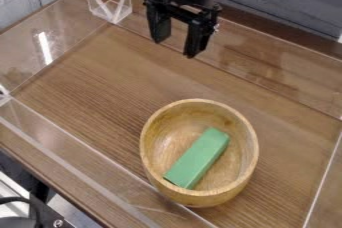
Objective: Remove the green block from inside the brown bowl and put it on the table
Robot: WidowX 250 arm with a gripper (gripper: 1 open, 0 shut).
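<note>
The green block (198,159) lies flat inside the brown bowl (162,127), slanting from lower left to upper right. The bowl rests on the table (107,82) at the front right. My gripper (178,34), black, hangs at the back of the table and points down. Its jaws stand open with nothing between them. It is well apart from the bowl, up and to the left of it in the picture.
Low clear acrylic walls (54,32) border the tabletop on all sides. A clear acrylic bracket (107,2) stands at the back left corner. A grey plank wall runs behind the table.
</note>
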